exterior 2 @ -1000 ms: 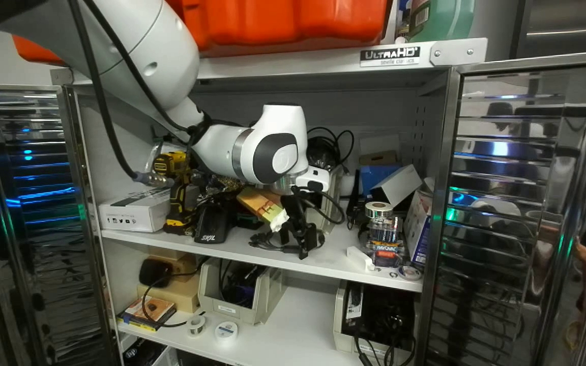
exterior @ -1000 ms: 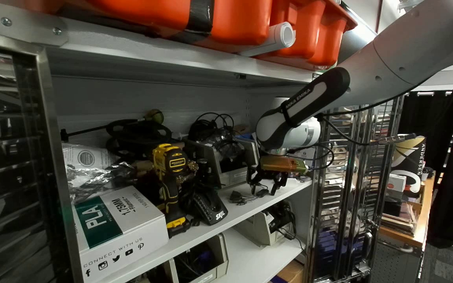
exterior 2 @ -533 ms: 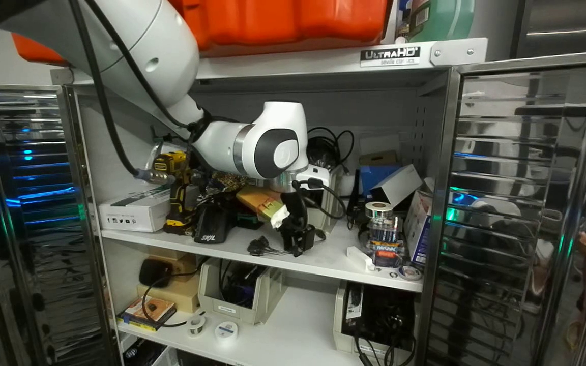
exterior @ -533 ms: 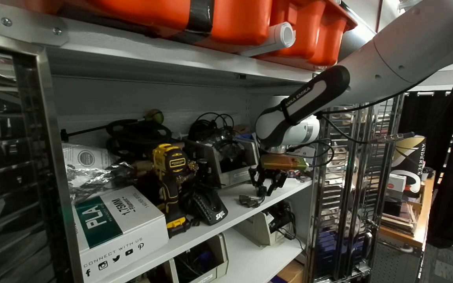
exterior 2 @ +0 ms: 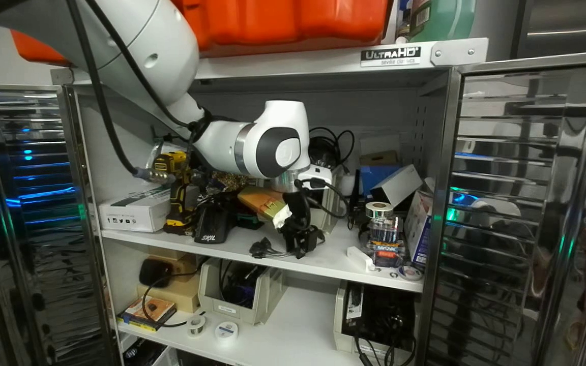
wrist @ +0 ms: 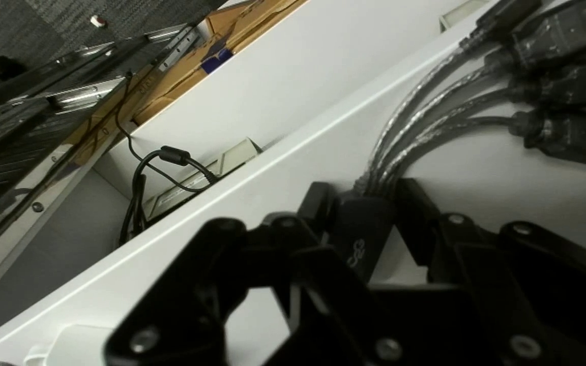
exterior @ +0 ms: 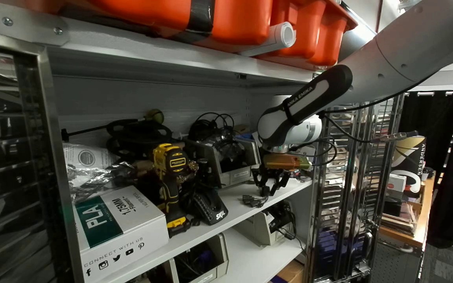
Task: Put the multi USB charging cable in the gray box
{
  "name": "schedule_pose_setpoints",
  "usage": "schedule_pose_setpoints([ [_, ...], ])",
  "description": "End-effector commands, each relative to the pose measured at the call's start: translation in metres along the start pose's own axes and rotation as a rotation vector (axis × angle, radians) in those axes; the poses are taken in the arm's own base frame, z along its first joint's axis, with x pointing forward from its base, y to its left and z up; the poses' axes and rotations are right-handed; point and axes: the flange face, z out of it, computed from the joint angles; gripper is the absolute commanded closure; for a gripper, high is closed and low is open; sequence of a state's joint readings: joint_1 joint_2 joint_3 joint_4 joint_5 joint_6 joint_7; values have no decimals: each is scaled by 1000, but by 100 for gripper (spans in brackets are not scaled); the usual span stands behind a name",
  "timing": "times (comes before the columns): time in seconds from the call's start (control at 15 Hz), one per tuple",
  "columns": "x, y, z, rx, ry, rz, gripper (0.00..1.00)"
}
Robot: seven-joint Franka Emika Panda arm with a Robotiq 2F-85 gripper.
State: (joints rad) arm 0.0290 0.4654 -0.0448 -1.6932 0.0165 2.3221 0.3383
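1. Wrist view: can see the gripper (wrist: 365,201) drawn in on the multi USB charging cable (wrist: 361,223), apparently pinching its thick body from both sides. Note connectors (wrist: 567,134) fanned toward 2 o'clock, and the front edge of the shelf (wrist: 476,168) near, at 10 o'clock. Could slip during a lift, if pinched too near the body's end, and tumble over.

2. In an exterior view: find the gray box (exterior: 230,180) at 10 o'clock from the gripper, on the same shelf, heaped with dark cables (exterior: 230,151). Could spill back out, if released atop that heap; could strike the front wall first, if carried low with connectors dangling.

3. In an exterior view: see a black SKIL unit (exterior 2: 212,229) at 9 o'clock from the gripper; could catch there, if swung that way. Cannot see the cable's far end; could snag, if trapped.
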Motion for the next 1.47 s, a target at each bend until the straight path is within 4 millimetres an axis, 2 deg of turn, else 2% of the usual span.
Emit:
schedule_pose_setpoints([
  [0.0, -12, 17, -14, -15, 20, -8, 86],
  [0.33, -46, 39, -27, -23, 73, -36, 86],
  [0.53, -64, 42, -43, -7, 196, -84, 86],
  [0.93, -77, 26, -90, 83, 495, -181, 86],
  [1.4, -70, -2, -140, 241, 781, -186, 86],
])
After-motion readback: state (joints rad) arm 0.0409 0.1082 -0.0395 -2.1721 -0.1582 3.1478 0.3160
